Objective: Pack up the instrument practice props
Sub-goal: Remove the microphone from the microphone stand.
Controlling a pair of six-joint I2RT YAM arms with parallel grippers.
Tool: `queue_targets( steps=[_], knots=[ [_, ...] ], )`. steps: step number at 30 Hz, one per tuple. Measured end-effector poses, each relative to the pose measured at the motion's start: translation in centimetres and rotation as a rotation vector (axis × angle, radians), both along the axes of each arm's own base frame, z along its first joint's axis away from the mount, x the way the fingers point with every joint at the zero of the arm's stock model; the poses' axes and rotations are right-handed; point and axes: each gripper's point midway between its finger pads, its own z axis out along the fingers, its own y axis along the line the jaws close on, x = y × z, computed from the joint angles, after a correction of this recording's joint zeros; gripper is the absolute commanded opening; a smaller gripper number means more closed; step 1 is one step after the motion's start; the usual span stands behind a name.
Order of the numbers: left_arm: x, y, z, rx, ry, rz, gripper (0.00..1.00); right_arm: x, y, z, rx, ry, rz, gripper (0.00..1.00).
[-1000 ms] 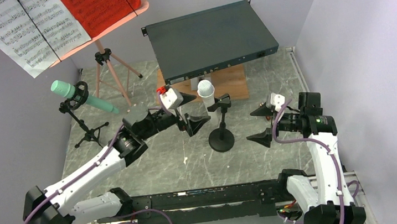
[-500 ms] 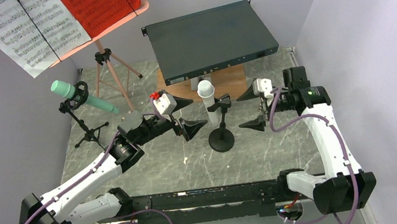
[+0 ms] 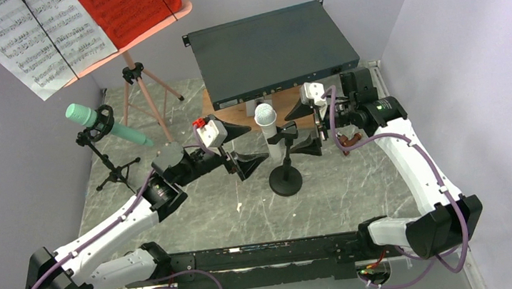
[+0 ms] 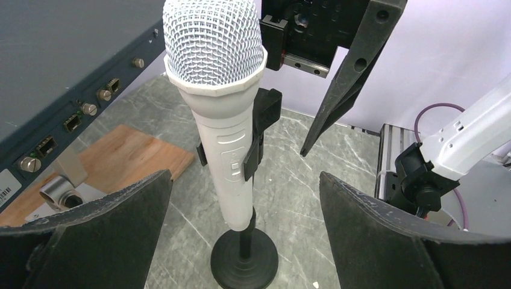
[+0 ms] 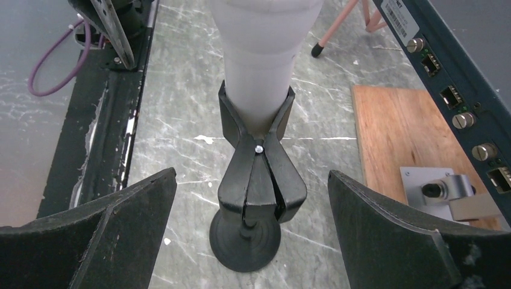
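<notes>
- Start from left pincer [image 3: 242, 146] and right pincer [image 3: 302, 129] spread wide, flanking white microphone [image 3: 265, 117].
- Steady black mic stand [image 3: 286, 181] with one; ease microphone up from clip [image 5: 256, 150] with other.

The left gripper [image 3: 256, 144] is pointed toward three o'clock and the right gripper [image 3: 289, 134] toward nine; the jaws of both are spread wide.
</notes>
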Motion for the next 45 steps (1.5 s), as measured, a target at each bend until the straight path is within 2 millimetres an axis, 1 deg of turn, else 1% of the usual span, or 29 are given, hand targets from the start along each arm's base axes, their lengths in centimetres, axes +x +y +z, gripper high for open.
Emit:
queue_targets(
  steps=[4, 8, 14, 18, 25, 30, 31, 32, 33, 34, 35, 36, 37, 38, 40, 42, 43, 45],
  knots=[
    [0.1, -0.3, -0.2, -0.001, 0.006, -0.005, 0.97, 0.0, 0.4, 0.2, 0.007, 0.026, -0.005, 0.96],
    [0.4, -0.5, 0.2, -0.024, -0.006, -0.003, 0.97, 0.3, 0.5, 0.4, 0.014, 0.031, -0.019, 0.95],
    [1.8, -1.2, 0.6, -0.052, -0.013, 0.027, 0.95, 0.6, 0.5, 0.6, 0.016, 0.029, -0.030, 0.94],
    [2.7, -2.0, 0.8, -0.066, -0.012, 0.032, 0.92, 0.7, 0.5, 0.6, 0.013, 0.029, -0.037, 0.93],
    [3.5, -3.0, 1.4, -0.123, -0.028, 0.025, 0.83, 0.8, 0.5, 0.7, 0.013, 0.021, -0.041, 0.92],
    [3.8, -3.4, 1.3, -0.140, -0.027, 0.020, 0.74, 0.8, 0.5, 0.7, 0.014, 0.019, -0.041, 0.91],
    [3.9, -3.5, 1.2, -0.140, -0.026, 0.020, 0.70, 0.8, 0.5, 0.7, 0.014, 0.019, -0.041, 0.90],
    [4.0, -3.5, 1.2, -0.140, -0.026, 0.019, 0.63, 0.8, 0.5, 0.7, 0.014, 0.019, -0.041, 0.90],
    [4.0, -3.6, 1.2, -0.143, -0.024, 0.018, 0.53, 0.8, 0.5, 0.7, 0.014, 0.018, -0.041, 0.88],
    [4.0, -3.7, 1.2, -0.146, -0.021, 0.017, 0.40, 0.8, 0.5, 0.7, 0.015, 0.017, -0.041, 0.86],
    [4.0, -3.7, 1.2, -0.149, -0.016, 0.013, 0.27, 0.8, 0.5, 0.8, 0.016, 0.017, -0.042, 0.84],
    [4.0, -3.8, 1.1, -0.149, -0.016, 0.008, 0.19, 0.9, 0.5, 0.8, 0.016, 0.016, -0.042, 0.80],
    [3.9, -3.9, 1.2, -0.154, -0.014, 0.003, 0.11, 0.9, 0.5, 0.8, 0.017, 0.017, -0.042, 0.75],
    [3.8, -3.9, 1.2, -0.155, -0.015, -0.001, 0.06, 0.9, 0.5, 0.8, 0.017, 0.017, -0.043, 0.68],
    [3.7, -3.9, 1.3, -0.158, -0.015, -0.006, 0.00, 0.9, 0.5, 0.8, 0.018, 0.015, -0.043, 0.49],
    [3.8, -3.9, 1.3, -0.156, -0.016, -0.005, 0.00, 0.9, 0.5, 0.9, 0.018, 0.013, -0.043, 0.18],
    [3.8, -3.9, 1.3, -0.155, -0.018, -0.004, 0.00, 1.0, 0.5, 0.8, 0.018, 0.015, -0.045, 0.10],
    [3.8, -3.9, 1.4, -0.159, -0.023, 0.000, 0.00, 0.8, 0.5, 1.0, 0.024, 0.025, -0.045, 0.02]
  ],
)
